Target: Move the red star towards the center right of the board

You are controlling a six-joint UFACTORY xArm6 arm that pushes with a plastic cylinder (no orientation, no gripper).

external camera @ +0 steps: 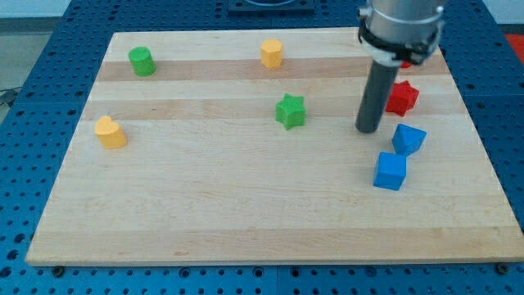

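Observation:
The red star (402, 97) lies near the view's right edge of the wooden board (246, 213), a little above mid-height. My tip (368, 130) rests on the board just left of the star and slightly below it, a small gap apart. Another red block (406, 61) shows partly behind the arm above the star; its shape is hidden. Two blue blocks lie below the star: a blue one (408, 138) close under it and a blue cube (390, 170) lower left of that.
A green star (291, 111) sits mid-board left of my tip. An orange block (272, 53) is at the top centre, a green cylinder (142, 61) at the top left, and a yellow block (110, 131) at the left.

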